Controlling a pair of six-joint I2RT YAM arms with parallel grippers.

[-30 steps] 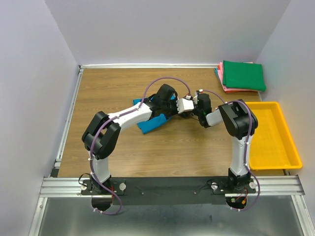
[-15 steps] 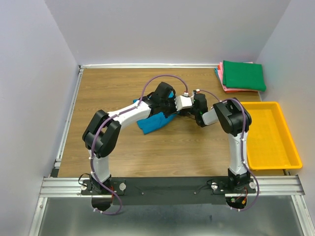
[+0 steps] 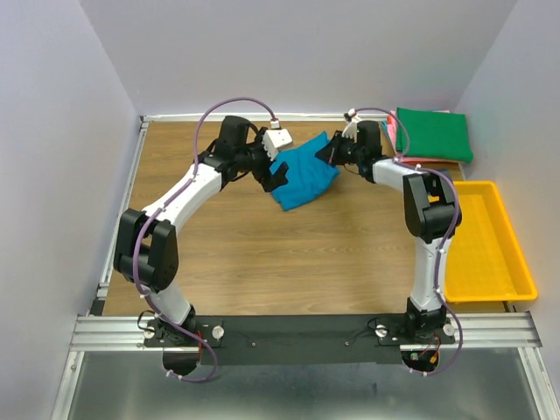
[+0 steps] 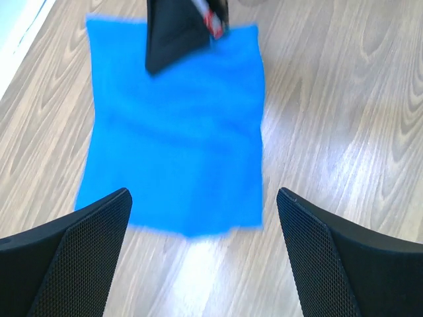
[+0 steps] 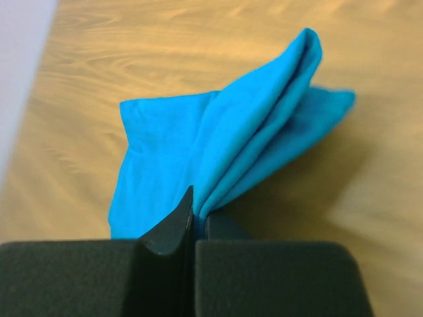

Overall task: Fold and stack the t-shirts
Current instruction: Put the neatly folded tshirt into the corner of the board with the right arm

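A folded teal-blue t-shirt [image 3: 306,175] lies at the back middle of the table, one edge lifted. My right gripper [image 3: 331,150] is shut on that folded edge, and in the right wrist view the cloth [image 5: 198,139] fans out from the pinched jaws of the right gripper [image 5: 198,211]. My left gripper [image 3: 278,171] hovers open just left of the shirt. In the left wrist view the left gripper [image 4: 203,198] has nothing between its fingers, and the shirt [image 4: 175,132] lies flat beyond them. A dark green t-shirt [image 3: 433,133] sits folded on top of pink ones [image 3: 411,159] at the back right corner.
A yellow plastic tray [image 3: 525,284] stands along the right edge of the table. The back wall rail runs close behind both grippers. The stack of folded shirts is just right of my right wrist.
Both arms have moved from the table's middle toward the back. The left gripper opened and let go of the teal-blue shirt; the right gripper shut on its edge and carried it back.
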